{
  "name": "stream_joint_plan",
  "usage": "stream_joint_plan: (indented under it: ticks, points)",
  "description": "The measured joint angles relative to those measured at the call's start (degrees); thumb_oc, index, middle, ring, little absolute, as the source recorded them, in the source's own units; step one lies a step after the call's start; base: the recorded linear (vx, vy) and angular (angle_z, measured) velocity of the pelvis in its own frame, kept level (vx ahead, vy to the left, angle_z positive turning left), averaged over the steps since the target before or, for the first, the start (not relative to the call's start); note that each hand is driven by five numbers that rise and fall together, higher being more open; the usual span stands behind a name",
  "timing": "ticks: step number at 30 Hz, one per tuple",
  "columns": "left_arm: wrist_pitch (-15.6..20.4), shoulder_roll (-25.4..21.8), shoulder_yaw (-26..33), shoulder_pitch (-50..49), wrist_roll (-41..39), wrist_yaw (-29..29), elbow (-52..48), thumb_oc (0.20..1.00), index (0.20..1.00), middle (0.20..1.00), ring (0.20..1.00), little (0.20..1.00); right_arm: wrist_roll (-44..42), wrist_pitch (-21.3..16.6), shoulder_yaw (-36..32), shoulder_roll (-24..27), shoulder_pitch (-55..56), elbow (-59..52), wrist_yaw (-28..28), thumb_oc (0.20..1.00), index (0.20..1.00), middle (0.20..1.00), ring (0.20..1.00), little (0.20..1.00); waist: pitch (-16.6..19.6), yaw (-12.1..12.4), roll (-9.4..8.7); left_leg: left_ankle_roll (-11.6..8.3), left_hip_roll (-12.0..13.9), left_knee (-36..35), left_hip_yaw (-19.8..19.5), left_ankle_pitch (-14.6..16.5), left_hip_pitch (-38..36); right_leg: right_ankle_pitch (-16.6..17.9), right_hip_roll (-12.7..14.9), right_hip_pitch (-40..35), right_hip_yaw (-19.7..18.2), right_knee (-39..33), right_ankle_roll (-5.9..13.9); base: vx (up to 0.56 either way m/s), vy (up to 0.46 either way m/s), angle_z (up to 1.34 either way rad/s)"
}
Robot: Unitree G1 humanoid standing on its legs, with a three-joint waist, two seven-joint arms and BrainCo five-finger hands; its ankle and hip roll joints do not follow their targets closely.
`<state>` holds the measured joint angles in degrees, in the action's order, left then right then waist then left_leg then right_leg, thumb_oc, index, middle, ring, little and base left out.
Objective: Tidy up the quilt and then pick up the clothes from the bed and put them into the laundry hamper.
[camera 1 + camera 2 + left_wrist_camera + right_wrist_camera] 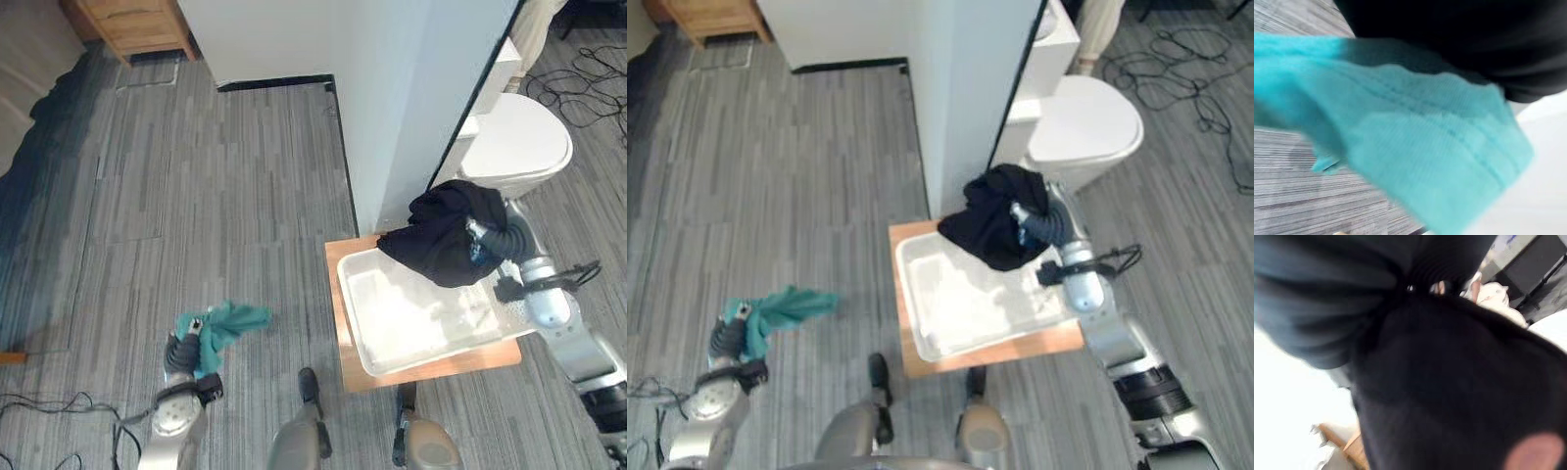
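From the head views, the left hand (184,354), low over the grey plank floor (196,196), grips a teal cloth (223,327), while the raised right hand (1043,227) clutches a black garment (994,227) over the white hamper (921,333) on a wooden stand (911,362); both wrist views show these clothes close up.

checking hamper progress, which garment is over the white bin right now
The black garment, held by the right hand above the white plastic bin. The teal garment in the left hand hangs over the floor.
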<state>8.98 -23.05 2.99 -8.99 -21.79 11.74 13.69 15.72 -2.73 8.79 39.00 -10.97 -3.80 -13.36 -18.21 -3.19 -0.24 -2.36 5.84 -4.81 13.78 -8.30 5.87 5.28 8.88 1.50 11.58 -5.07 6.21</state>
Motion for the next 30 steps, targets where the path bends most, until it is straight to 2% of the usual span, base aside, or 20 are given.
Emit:
stream_joint_plan:
  ticks: [4,5,6,11,13,16,17,18,19,20,22,24,27,28,30]
  points:
    - [0.60,-0.22,-0.49,2.11,0.17,0.83,-4.06,0.200,0.200,0.200,0.200,0.200,0.63,-0.08,0.17,-1.63,4.37,0.54,1.44,0.200,0.200,0.200,0.200,0.200,0.03,-1.60,0.12,-0.20,0.09,-0.20,0.37,0.24,-0.05,-0.02,-0.01,0.23,-0.83,-0.01,-0.03,0.00,-0.010,-0.09]
    - [0.67,-0.27,-1.52,2.45,0.63,0.75,-5.79,0.200,0.200,0.200,0.200,0.200,1.50,-0.06,1.16,-1.94,5.36,1.37,2.09,0.416,0.416,0.416,0.416,0.416,0.05,-1.67,0.18,-0.20,0.21,-0.21,0.64,0.24,-0.10,-0.01,-0.13,0.37,-0.98,-0.01,-0.03,0.00,-0.010,-0.10]
    - [0.70,-0.33,-2.28,3.18,0.68,0.79,-6.50,0.200,0.200,0.200,0.200,0.200,2.12,-0.13,1.96,-2.05,5.35,2.26,2.21,1.000,1.000,1.000,1.000,1.000,0.07,-1.76,0.20,-0.19,0.26,-0.20,0.72,0.22,-0.16,-0.01,-0.15,0.36,-1.02,-0.01,-0.04,-0.01,-0.007,-0.07]
    - [1.43,-0.99,-7.75,7.58,4.43,0.14,-8.98,0.200,0.200,0.200,0.200,0.200,7.08,0.01,10.97,-2.98,1.44,12.49,4.52,1.000,1.000,1.000,1.000,1.000,0.26,-2.03,0.57,-0.08,0.51,0.05,1.22,-0.24,-0.76,0.09,-0.41,0.09,-1.35,0.04,-0.08,0.00,0.001,-0.04]
    - [1.47,-3.72,-11.68,10.72,5.09,-0.12,-11.64,0.200,0.200,0.200,0.200,0.200,11.04,-0.01,14.71,-4.28,-0.89,15.44,4.62,1.000,1.000,1.000,1.000,1.000,0.29,-2.80,0.62,-0.18,0.60,0.13,1.14,-0.37,-1.49,0.09,-0.51,-0.77,-1.32,0.04,-0.10,0.04,0.006,0.04]
    - [3.12,-5.76,-13.74,15.76,7.35,-0.11,-15.69,0.200,0.200,0.200,0.200,0.200,14.61,-0.83,14.62,-4.67,-1.12,15.10,3.79,1.000,1.000,1.000,1.000,1.000,0.43,-3.09,0.80,-0.19,0.61,0.13,1.35,-0.36,-2.27,0.11,-0.52,-1.34,-1.48,0.30,-0.10,0.01,-0.011,-0.04]
    - [2.28,-7.07,-13.91,16.48,7.28,-0.27,-18.13,0.200,0.200,0.200,0.200,0.200,15.52,-1.12,14.24,-4.71,-0.84,15.05,3.42,1.000,1.000,1.000,1.000,1.000,0.45,-3.17,0.86,-0.19,0.62,0.14,1.29,-0.36,-2.40,0.10,-0.54,-1.54,-1.49,0.30,-0.10,0.02,-0.037,-0.04]
    - [1.94,-11.55,-13.78,15.50,7.28,-0.73,-28.05,0.200,0.200,0.200,0.200,0.200,15.81,-1.82,12.31,-4.57,0.41,14.18,2.32,1.000,1.000,1.000,1.000,1.000,0.46,-3.21,0.66,-0.26,0.84,0.13,1.30,-0.30,-1.96,0.10,-0.76,-1.04,-1.64,0.31,-0.11,0.00,0.000,0.00]
    - [4.43,-14.33,-12.51,14.48,7.92,-1.19,-33.39,0.200,0.200,0.200,0.200,0.200,16.00,-1.71,10.81,-4.35,1.76,13.70,1.77,1.000,1.000,1.000,1.000,1.000,0.50,-3.18,0.70,-0.27,0.86,0.13,1.19,-0.32,-2.22,0.11,-0.82,-1.33,-1.49,0.32,-0.11,0.03,-0.024,0.01]
    - [6.79,-14.91,-10.57,13.15,8.63,-1.46,-38.10,0.200,0.200,0.200,0.200,0.200,16.71,-1.84,9.23,-3.66,3.74,13.08,1.43,1.000,1.000,1.000,1.000,1.000,0.65,-3.18,0.96,-0.33,0.79,0.12,1.15,-0.25,-2.96,0.11,-0.77,-2.10,-1.34,0.31,-0.11,0.03,-0.007,0.04]
    - [11.18,-12.88,-9.59,12.47,8.82,-1.55,-43.59,0.200,0.200,0.200,0.200,0.200,18.08,-1.73,7.84,-2.50,7.11,13.53,0.98,1.000,1.000,1.000,1.000,1.000,2.75,-4.27,1.27,-0.89,0.90,-0.01,1.11,0.78,-4.51,0.03,-0.85,-3.43,-1.36,0.28,-0.08,0.04,-0.010,0.04]
    - [11.94,-11.79,-11.03,15.90,8.42,-2.03,-45.24,0.200,0.200,0.200,0.200,0.200,18.19,-2.40,7.56,-2.59,7.48,13.20,0.69,1.000,1.000,1.000,1.000,1.000,4.24,-4.11,0.75,-1.15,0.84,-0.21,2.10,1.45,-4.89,-0.62,-0.79,-3.34,-2.47,0.00,-0.02,0.03,-0.005,-0.29]
    - [11.43,-11.93,-13.66,19.67,8.53,-2.52,-44.92,0.200,0.200,0.200,0.200,0.200,18.23,-2.27,7.28,-2.68,8.03,13.30,-0.32,1.000,1.000,1.000,1.000,1.000,5.23,-6.41,0.15,-1.27,0.94,-0.21,3.24,1.52,-4.95,-0.71,-0.78,-2.64,-3.58,0.01,-0.03,0.03,-0.004,-0.24]
    - [10.86,-11.78,-17.35,22.13,8.84,-2.57,-43.73,0.200,0.200,0.200,0.200,0.200,18.26,-2.22,7.44,-3.03,8.95,13.70,-0.38,1.000,1.000,1.000,1.000,1.000,5.96,-8.54,0.00,-1.25,1.07,-0.21,3.69,1.51,-5.13,-0.70,-0.85,-2.47,-4.13,0.00,-0.04,0.05,0.002,-0.19]
    - [10.77,-11.77,-18.67,23.38,9.59,-2.50,-42.94,0.200,0.200,0.200,0.200,0.200,18.26,-2.26,7.50,-3.06,9.60,13.75,-0.39,1.000,1.000,1.000,1.000,1.000,6.51,-9.56,0.16,-1.32,1.15,-0.21,4.57,1.58,-5.13,-0.70,-0.90,-1.92,-4.86,-0.01,-0.04,0.03,0.003,-0.25]
